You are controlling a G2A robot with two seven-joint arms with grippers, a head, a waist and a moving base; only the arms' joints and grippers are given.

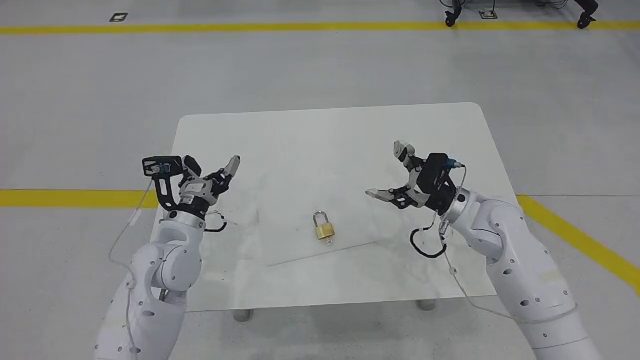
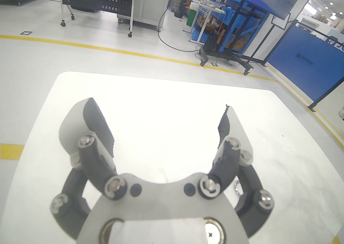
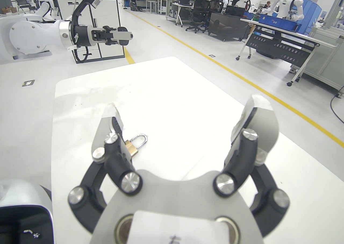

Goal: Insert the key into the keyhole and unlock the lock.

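Note:
A small brass padlock with a silver shackle lies flat near the front middle of the white table. In the right wrist view the padlock sits just past one finger, which hides part of its body. My right gripper hovers open to the right of the padlock, holding nothing. Over the table's left edge my left gripper is open and empty. A small shiny metal ring peeks out beside its linkage; I cannot tell what it is.
A thin pale sheet lies flat on the table under the padlock. Yellow floor lines run behind and beside the table. The left arm shows across the table in the right wrist view.

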